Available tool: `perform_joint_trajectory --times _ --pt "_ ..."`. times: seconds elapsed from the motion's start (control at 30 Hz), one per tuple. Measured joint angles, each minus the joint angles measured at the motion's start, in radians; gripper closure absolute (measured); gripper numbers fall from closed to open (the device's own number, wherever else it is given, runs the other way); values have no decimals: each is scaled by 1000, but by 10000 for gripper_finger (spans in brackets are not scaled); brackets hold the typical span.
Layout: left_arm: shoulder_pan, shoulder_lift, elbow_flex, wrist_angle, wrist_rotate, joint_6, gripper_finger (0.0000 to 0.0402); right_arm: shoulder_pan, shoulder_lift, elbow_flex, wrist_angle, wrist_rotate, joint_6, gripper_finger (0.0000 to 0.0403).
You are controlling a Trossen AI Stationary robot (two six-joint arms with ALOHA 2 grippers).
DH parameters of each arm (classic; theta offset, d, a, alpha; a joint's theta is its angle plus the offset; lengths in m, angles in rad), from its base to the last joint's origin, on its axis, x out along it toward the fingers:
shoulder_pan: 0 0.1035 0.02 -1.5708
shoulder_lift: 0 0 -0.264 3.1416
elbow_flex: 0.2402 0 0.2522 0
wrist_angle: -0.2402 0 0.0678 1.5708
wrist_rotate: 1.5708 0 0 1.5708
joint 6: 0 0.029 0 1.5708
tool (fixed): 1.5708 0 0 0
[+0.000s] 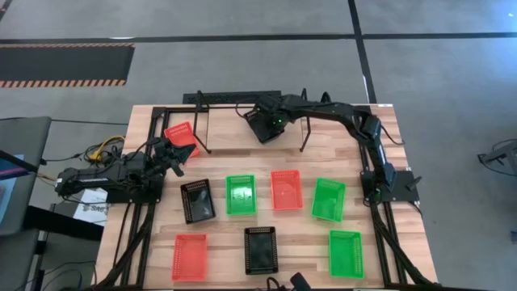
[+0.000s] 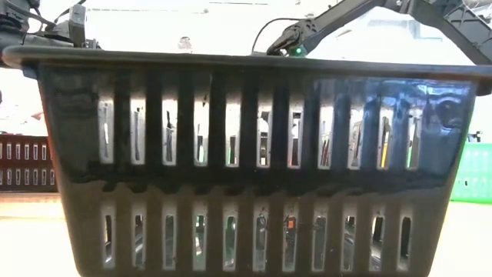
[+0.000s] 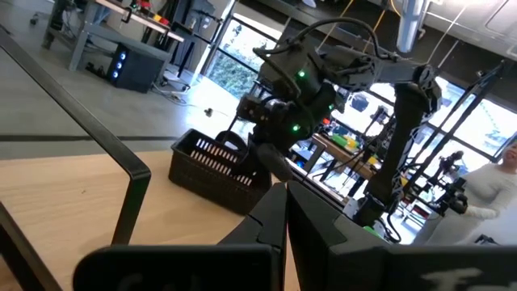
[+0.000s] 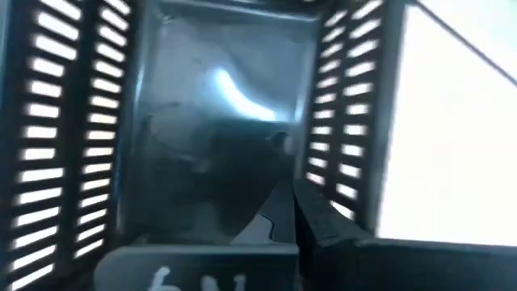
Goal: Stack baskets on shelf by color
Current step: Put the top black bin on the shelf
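We see the right gripper (image 1: 267, 125) over the middle of the shelf (image 1: 203, 103), its fingers (image 4: 315, 214) clamped on the wall of a black basket (image 3: 216, 168) that sits on the rack. The left gripper (image 1: 176, 156) hovers at the shelf's left end beside a red-orange basket (image 1: 181, 135); its fingers (image 3: 275, 230) are pressed together, grasping nothing. Seven other baskets (image 1: 241, 195) lie on the table (image 1: 307, 246).

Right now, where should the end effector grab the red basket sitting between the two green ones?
Probably grip the red basket by its far short wall from straight above, one finger inside, one outside. It lies flat, mouth up; green baskets flank its long sides, but that end faces bare table.
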Motion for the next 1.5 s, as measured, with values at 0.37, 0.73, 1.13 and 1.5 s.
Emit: perform_joint_trajectory --times 0.37,0.73,1.13,1.5 --pt "0 0 0 0 0 -2 401 1 -79 0 -142 57 22 403" --pt "0 0 0 0 0 -2 401 26 -198 1 281 -214 -43 403" --pt "0 0 0 -7 -1 -15 402 122 -91 84 253 -288 -163 403" --pt "0 0 0 -14 6 -32 401 102 207 520 -58 -95 -355 403"
